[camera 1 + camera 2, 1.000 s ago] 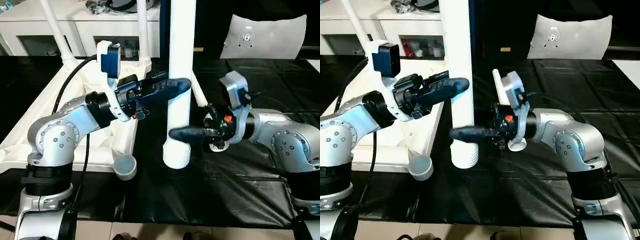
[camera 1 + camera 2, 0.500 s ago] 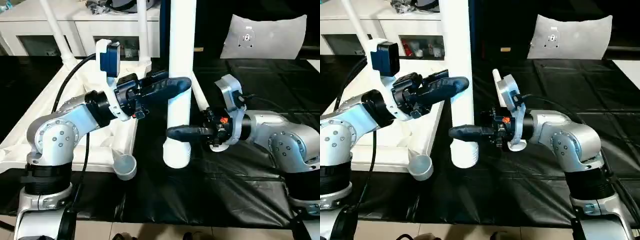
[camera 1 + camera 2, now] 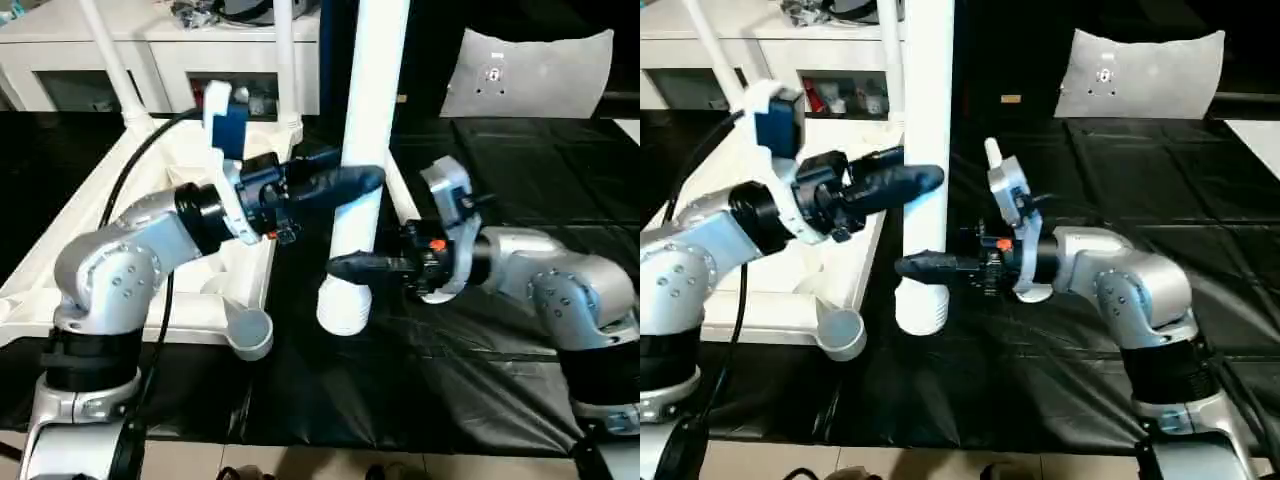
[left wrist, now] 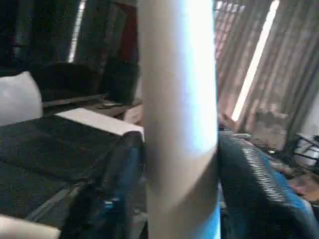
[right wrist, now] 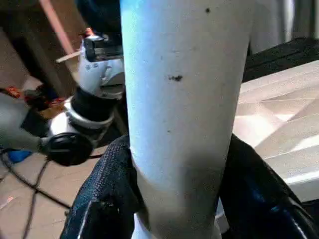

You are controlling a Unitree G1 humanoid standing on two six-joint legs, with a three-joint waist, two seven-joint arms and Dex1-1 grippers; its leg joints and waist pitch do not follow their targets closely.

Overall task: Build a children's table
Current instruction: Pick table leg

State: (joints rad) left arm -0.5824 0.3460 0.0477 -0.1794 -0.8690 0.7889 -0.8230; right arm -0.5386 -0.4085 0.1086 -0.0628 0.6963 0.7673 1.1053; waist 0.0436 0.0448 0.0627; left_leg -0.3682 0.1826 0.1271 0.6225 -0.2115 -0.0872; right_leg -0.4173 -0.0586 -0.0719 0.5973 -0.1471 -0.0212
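- Between the two arms, a white table leg [image 3: 368, 120] stands nearly upright, leaning slightly, with its ribbed wide end [image 3: 343, 305] low over the black-covered surface [image 3: 480, 380].
- Left end effector [image 3: 345, 182] reaches in from the robot's left and meets the leg about halfway up the part in view; in the left wrist view its fingers [image 4: 117, 169] sit on either side of the leg, closed around it.
- Right end effector [image 3: 352, 265] comes in from the robot's right, lower down, just above the ribbed end; in the right wrist view its fingers [image 5: 112, 189] flank the leg and press against it, partly closed to the leg's width.
- So the leg is gripped at two heights, the left end effector above the right one, the black fingers lying roughly level.
- Just to the robot's left of the leg lies the white tabletop [image 3: 100, 230], underside up, showing its ribs; its near round corner socket [image 3: 250, 332] is open and stands beside the leg's lower end, apart from it.
- Two more legs [image 3: 112, 62] rise from the tabletop's far corners.
- Beyond the tabletop stands a white cabinet [image 3: 160, 50]; a pale cushion-like item [image 3: 530, 72] lies at the far right of the surface.
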